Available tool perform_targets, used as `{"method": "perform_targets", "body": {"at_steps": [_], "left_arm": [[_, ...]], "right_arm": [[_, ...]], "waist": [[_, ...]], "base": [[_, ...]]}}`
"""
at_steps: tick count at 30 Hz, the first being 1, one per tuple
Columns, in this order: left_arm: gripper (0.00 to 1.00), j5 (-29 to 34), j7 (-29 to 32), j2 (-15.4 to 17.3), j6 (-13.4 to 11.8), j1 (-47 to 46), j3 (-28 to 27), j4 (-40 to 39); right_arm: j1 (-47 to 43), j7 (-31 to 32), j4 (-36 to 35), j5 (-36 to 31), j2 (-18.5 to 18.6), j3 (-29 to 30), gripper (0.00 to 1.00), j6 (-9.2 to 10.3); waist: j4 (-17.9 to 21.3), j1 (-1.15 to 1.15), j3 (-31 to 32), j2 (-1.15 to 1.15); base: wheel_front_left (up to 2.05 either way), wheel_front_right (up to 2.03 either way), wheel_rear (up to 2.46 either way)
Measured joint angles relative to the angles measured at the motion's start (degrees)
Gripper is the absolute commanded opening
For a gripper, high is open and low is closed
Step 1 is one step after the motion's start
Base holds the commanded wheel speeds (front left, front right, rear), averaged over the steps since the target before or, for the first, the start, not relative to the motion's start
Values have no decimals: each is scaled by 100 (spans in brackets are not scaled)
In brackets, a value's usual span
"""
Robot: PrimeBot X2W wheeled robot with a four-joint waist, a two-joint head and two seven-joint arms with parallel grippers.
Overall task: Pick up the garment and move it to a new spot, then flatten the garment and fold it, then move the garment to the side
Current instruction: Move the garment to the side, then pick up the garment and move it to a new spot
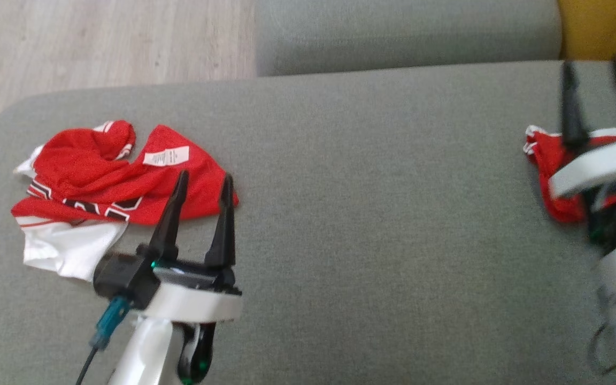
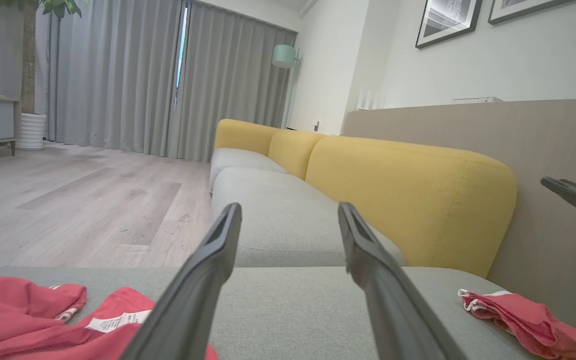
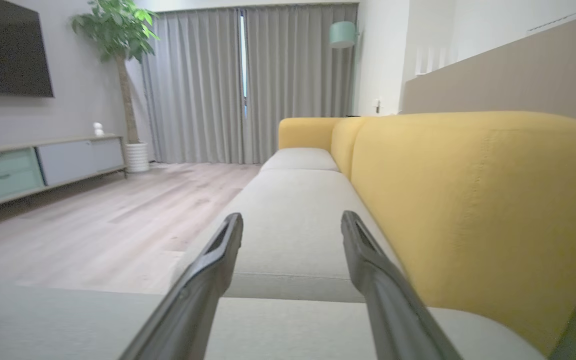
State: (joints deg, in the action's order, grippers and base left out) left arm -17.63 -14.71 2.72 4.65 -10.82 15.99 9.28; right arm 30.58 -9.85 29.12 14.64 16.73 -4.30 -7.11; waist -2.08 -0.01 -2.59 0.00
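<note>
A crumpled red and white garment (image 1: 99, 171) with a white label lies at the left of the grey sofa seat (image 1: 372, 187); it also shows at the lower left of the left wrist view (image 2: 23, 310). My left gripper (image 1: 205, 175) hovers open at its right edge, nothing between its fingers (image 2: 290, 215). A smaller red bundle (image 1: 548, 160) lies at the seat's right end, partly hidden under my right wrist, and shows again in the left wrist view (image 2: 523, 320). My right gripper (image 1: 592, 63) stands open over it, fingers pointing past it (image 3: 292, 222).
The yellow backrest (image 2: 408, 200) runs along the seat's right side. A second grey seat cushion (image 1: 404, 32) continues ahead. Wooden floor (image 1: 99, 43) lies beyond the seat's left edge. The right gripper's finger (image 2: 575, 197) shows at the left wrist view's right edge.
</note>
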Motion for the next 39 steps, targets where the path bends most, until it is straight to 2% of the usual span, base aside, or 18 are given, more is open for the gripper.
{"method": "perform_targets", "body": {"at_steps": [5,8,13,20,39], "left_arm": [[100,-4,0,2,46,449,-136,2],[100,-19,0,5,47,715,-188,27],[100,-56,0,8,90,876,-297,85],[100,-56,0,9,90,929,-336,66],[100,-69,0,12,82,1004,-482,-44]], "right_arm": [[-1116,-190,-442,-249,-991,289,100,0],[-1740,-341,-577,-414,-1300,512,100,0],[-2390,-436,-699,-565,-1362,633,100,0],[-2913,-437,-1321,-352,-1406,554,100,0],[-2936,-452,-1579,-294,-1406,506,100,0]], "waist": [[-43,0,234,0],[-52,-1,286,0],[-48,1,268,0],[-56,1,210,0],[-56,2,179,0]], "base": [[0,0,0],[0,0,0],[0,0,0],[0,0,0],[0,0,0]]}}
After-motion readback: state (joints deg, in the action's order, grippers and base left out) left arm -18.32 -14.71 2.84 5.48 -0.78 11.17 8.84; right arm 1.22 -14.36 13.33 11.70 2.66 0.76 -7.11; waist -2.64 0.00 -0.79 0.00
